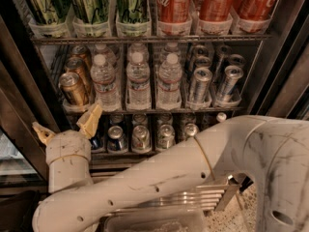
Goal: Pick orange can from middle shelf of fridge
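The orange can (pixel 73 88) stands at the front of the left lane on the middle shelf (pixel 145 111) of the fridge (pixel 21 105), with two more orange cans behind it. My gripper (pixel 66 126) is open and empty, fingers pointing level and forward. It sits just below and in front of the shelf's left end, under the orange can and apart from it. One fingertip (pixel 91 119) reaches up to the shelf's front edge; the other (pixel 42 132) is out to the left by the door frame.
Water bottles (pixel 139 79) and slim silver cans (pixel 199 85) share the middle shelf. Green cans (pixel 89 4) and red cola cans (pixel 174 4) stand above, small cans (pixel 141 137) below. My arm (pixel 207 163) crosses the lower view.
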`<state>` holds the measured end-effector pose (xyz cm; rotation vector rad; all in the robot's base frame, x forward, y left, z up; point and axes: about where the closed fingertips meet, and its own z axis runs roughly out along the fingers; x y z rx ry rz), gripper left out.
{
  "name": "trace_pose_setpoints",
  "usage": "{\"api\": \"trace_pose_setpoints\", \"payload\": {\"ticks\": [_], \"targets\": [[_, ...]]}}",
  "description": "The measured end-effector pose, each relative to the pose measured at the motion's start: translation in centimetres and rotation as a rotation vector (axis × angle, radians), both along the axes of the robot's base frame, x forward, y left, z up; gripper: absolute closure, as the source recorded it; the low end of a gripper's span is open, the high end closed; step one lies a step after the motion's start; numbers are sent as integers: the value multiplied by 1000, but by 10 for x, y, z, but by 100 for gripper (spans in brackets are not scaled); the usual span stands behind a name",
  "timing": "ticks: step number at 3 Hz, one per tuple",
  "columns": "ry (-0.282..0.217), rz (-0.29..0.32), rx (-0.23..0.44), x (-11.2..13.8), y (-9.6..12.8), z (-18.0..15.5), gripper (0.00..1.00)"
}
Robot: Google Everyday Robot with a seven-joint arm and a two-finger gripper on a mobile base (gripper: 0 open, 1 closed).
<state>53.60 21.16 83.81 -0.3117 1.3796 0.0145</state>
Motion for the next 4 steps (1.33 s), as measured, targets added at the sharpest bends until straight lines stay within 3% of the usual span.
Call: {"api": "trace_pose_setpoints", "payload": {"ticks": [4], "targets": [[-2, -30, 15, 2, -5, 6, 31]]}}
